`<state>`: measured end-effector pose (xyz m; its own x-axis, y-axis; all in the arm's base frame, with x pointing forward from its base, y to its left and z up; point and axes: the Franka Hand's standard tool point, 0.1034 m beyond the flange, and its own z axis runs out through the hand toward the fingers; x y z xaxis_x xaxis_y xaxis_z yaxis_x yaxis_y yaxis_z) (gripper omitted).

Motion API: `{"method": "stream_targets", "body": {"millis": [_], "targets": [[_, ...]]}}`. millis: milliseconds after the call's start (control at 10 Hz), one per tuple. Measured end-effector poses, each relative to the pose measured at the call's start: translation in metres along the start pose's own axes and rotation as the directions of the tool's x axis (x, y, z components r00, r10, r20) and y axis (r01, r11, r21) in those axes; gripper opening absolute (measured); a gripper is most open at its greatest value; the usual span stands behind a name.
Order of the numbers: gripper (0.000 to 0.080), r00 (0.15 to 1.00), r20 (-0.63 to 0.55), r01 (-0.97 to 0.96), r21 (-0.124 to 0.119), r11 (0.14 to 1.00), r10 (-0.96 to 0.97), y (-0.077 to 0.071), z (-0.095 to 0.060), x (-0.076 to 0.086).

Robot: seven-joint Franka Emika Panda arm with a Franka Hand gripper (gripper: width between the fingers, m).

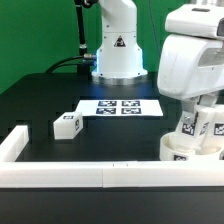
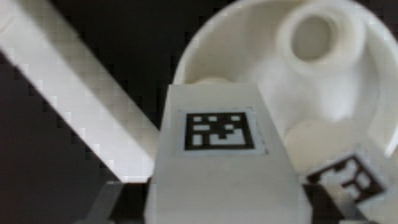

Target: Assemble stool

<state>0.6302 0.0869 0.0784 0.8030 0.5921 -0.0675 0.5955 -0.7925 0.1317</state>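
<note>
Stool seat (image 1: 182, 152) sat on the bench (image 1: 40, 100) at the exterior view's right, just beside the rail (image 1: 80, 178). Hand (image 1: 200, 114) looked clamped on one leg (image 2: 214, 130) over the seat. If that leg was tilted, it could've jammed in its hole or nudged the seat sideways.

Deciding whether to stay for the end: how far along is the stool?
Done: one mounted leg appears to stand on the seat already. In hand: the hand grips the held leg over the seat, near an open socket. Left: seating it, then fetching the loose leg lying beside the marker board.
</note>
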Motion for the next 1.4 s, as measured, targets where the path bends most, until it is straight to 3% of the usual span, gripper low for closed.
{"method": "stream_targets", "body": {"millis": [100, 300, 700, 800, 1000, 1100, 1300, 1400], "targets": [[0.0336, 0.984, 0.052, -0.169, 0.019, 0.985, 0.168, -0.004, 0.000, 0.000], [0.0336, 0.922, 0.095, -0.378, 0.018, 0.926, 0.375, -0.007, 0.000, 0.005], [0.0336, 0.782, 0.093, -0.619, -0.004, 0.786, 0.616, -0.007, 0.000, 0.006], [0.0337, 0.728, 0.078, -0.683, 0.001, 0.730, 0.681, -0.004, 0.001, 0.007], [0.0337, 0.535, 0.064, -0.845, 0.035, 0.533, 0.843, 0.005, 0.003, 0.009], [0.0337, 0.360, 0.088, -0.933, 0.049, 0.357, 0.929, 0.006, 0.003, 0.010], [0.0337, 0.047, 0.161, -0.995, 0.099, 0.032, 0.986, 0.002, 0.003, 0.017], [0.0337, -0.023, 0.182, -0.994, 0.103, -0.042, 0.983, -0.001, 0.001, 0.020]]}}
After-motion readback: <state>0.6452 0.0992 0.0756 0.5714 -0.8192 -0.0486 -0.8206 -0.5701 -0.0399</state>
